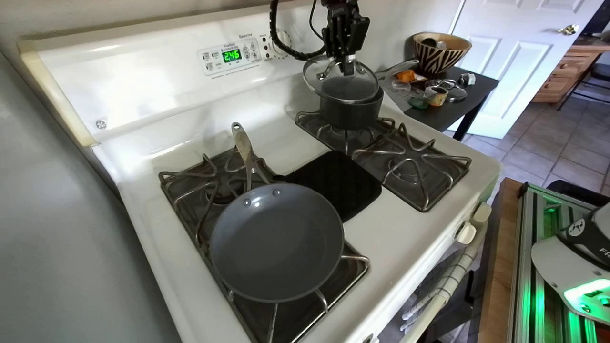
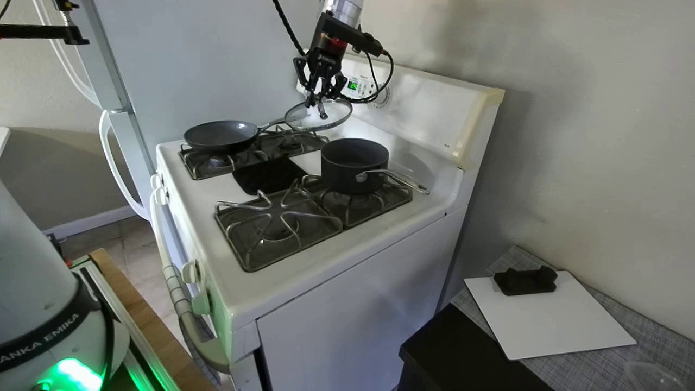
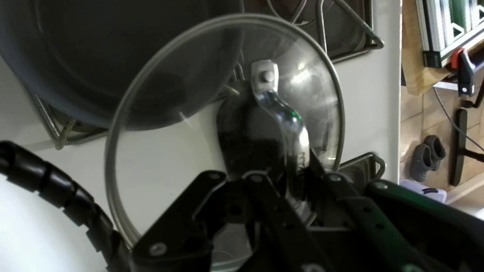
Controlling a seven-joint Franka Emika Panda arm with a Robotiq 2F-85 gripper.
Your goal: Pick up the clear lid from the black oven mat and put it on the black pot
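Note:
The clear lid (image 1: 358, 91) is a round glass lid with a metal rim and a curved metal handle. My gripper (image 1: 349, 66) is shut on that handle and holds the lid in the air, tilted. In an exterior view the lid (image 2: 335, 115) hangs above the back of the stove, beside the pot and apart from it. The black pot (image 2: 353, 169) stands uncovered on a back burner; it also shows behind the lid in an exterior view (image 1: 352, 113). The black oven mat (image 1: 333, 186) lies bare between the burners. In the wrist view the lid (image 3: 162, 158) fills the middle; the pot shows at the top left.
A grey frying pan (image 1: 279, 243) sits on the burners on the far side of the mat from the pot. The pot's handle (image 2: 399, 178) sticks out past the grate. The stove's back panel (image 1: 157, 81) rises behind. A dark side table (image 1: 457, 102) holds a bowl and small items.

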